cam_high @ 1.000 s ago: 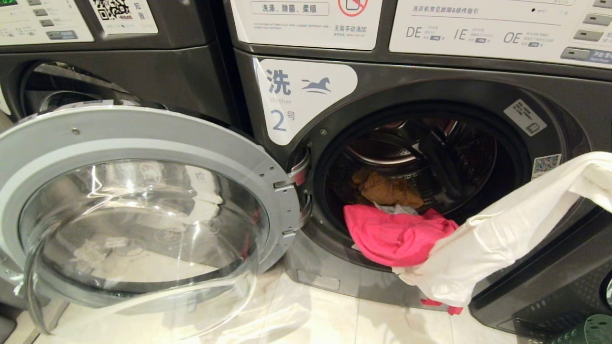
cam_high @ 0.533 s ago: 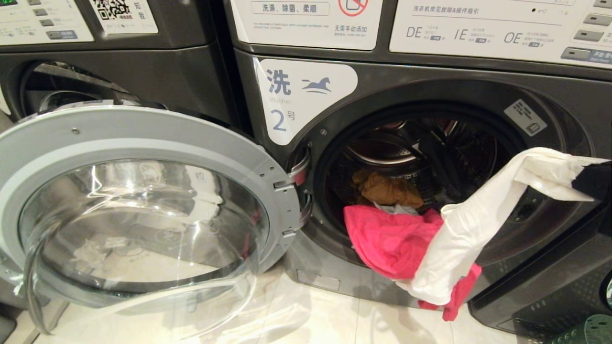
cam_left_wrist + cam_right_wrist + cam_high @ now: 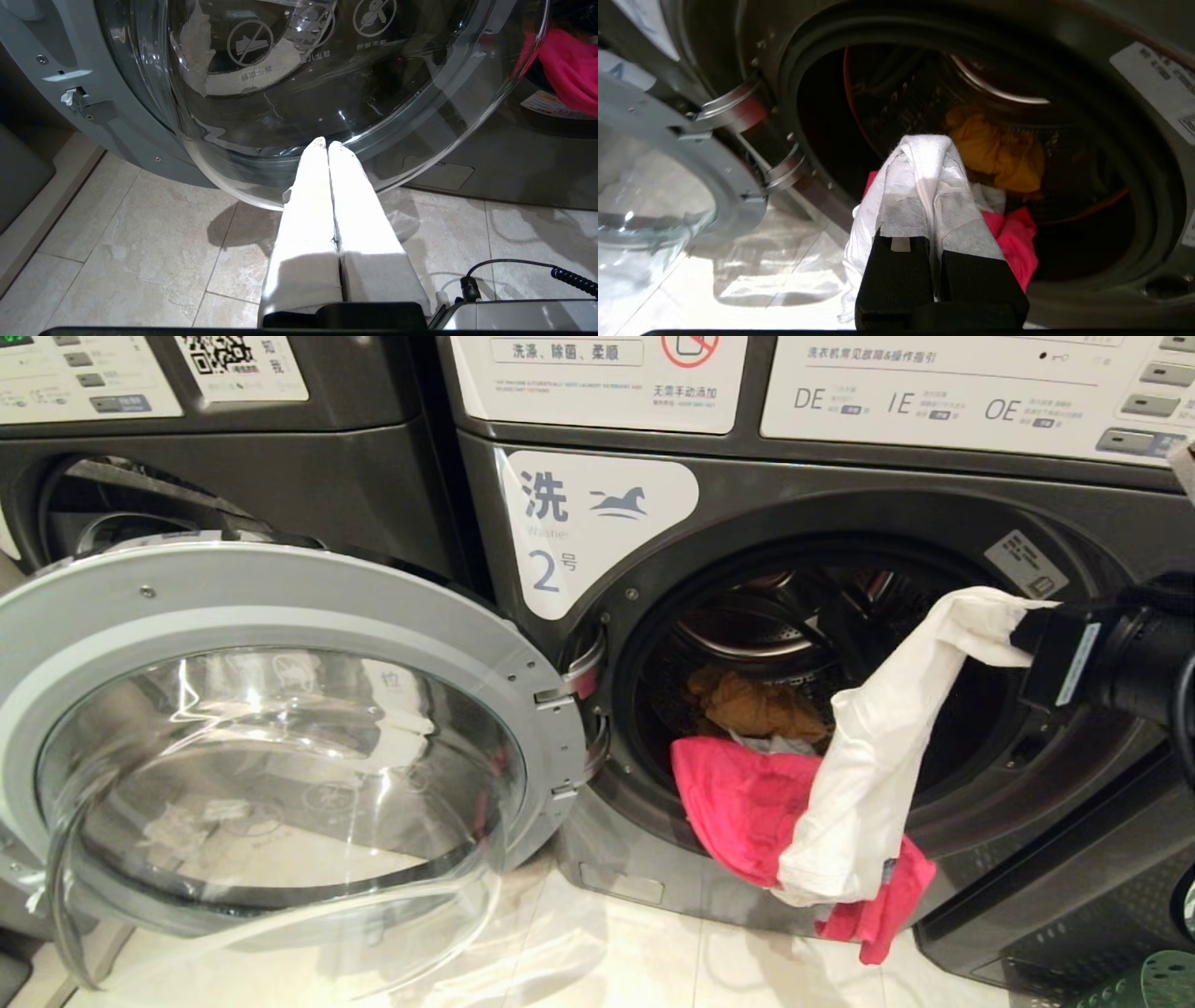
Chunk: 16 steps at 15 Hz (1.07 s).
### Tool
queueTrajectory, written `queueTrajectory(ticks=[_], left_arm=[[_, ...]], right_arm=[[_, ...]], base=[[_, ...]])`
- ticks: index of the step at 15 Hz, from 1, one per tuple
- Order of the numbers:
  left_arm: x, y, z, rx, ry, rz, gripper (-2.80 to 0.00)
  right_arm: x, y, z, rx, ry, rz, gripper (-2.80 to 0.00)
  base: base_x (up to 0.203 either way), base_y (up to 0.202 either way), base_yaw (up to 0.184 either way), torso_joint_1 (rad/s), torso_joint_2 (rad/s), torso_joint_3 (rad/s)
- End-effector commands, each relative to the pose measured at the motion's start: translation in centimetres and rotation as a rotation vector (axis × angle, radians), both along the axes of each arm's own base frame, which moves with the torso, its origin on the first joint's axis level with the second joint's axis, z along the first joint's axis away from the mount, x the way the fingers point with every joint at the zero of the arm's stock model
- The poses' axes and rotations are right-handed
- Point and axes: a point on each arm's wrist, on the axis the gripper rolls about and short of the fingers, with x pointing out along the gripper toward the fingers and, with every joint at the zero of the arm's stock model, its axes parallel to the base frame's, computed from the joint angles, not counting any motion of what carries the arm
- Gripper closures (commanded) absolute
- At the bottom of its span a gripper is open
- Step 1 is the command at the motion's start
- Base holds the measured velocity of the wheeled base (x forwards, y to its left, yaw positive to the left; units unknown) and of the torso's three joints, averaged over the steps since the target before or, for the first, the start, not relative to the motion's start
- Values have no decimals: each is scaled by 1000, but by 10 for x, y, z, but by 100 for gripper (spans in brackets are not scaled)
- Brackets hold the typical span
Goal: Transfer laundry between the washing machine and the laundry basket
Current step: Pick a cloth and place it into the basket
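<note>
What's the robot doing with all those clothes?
It is handling laundry at the washing machine marked 2, whose door stands wide open. The right gripper is shut on a white garment, which hangs down in front of the opening. A pink garment spills over the machine's lip, and a mustard one lies inside the drum. The left gripper is shut and empty, low by the door. A corner of the green basket shows at the right.

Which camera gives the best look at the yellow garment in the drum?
The right wrist view: the yellow garment lies open at the back of the drum, just beyond the white garment held in the shut right gripper. The head view shows it smaller and dimmer. The left wrist view misses it.
</note>
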Motion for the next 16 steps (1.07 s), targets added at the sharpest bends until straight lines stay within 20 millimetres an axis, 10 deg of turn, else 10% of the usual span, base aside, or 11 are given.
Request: queueTrajectory(ticks=[1, 16], left_arm=[[0, 0, 0, 1, -1, 1, 0], [0, 0, 0, 1, -1, 1, 0]], right_arm=[[16, 5, -10, -19, 33, -10, 0], [58, 12, -72, -113, 137, -123, 0]], base=[[0, 0, 0, 0, 0, 0], [0, 0, 0, 0, 0, 0]])
